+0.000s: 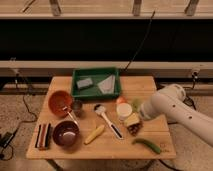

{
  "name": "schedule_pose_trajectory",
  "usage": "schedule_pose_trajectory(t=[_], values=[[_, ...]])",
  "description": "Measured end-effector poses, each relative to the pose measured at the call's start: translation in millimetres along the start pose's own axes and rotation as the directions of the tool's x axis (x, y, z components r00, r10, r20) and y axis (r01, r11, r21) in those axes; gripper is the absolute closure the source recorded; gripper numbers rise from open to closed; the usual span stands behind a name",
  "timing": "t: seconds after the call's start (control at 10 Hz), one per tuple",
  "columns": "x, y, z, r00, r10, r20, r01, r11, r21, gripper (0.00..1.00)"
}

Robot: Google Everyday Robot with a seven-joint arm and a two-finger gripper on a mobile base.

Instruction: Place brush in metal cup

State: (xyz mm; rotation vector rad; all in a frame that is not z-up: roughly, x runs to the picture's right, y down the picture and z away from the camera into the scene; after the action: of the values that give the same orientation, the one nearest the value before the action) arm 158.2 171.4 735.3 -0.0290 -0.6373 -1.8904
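The brush [108, 120] lies flat on the wooden table [135, 87] near its middle, with its round pale head towards the back and its white handle pointing front right. The small metal cup [77, 106] stands upright to its left, between the orange bowl [59, 101] and the brush head. My white arm [167, 106] reaches in from the right. The gripper [133, 120] hangs low over the table's right part, beside the white cup [123, 110], a hand's width right of the brush handle. It is not touching the brush.
A green tray [75, 85] holding two pale items stands at the back. A dark purple bowl [66, 134], a striped block [44, 136], a yellow vegetable [95, 134] and a green vegetable [147, 145] lie at the front. A thin pale-handled utensil [70, 116] rests in the orange bowl.
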Motion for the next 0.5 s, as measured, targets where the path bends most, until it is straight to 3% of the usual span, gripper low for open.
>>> schedule_pose_trajectory(t=[0.5], values=[[-15, -16, 40, 0.996, -0.043, -0.073, 0.045, 0.999, 0.027, 0.20]])
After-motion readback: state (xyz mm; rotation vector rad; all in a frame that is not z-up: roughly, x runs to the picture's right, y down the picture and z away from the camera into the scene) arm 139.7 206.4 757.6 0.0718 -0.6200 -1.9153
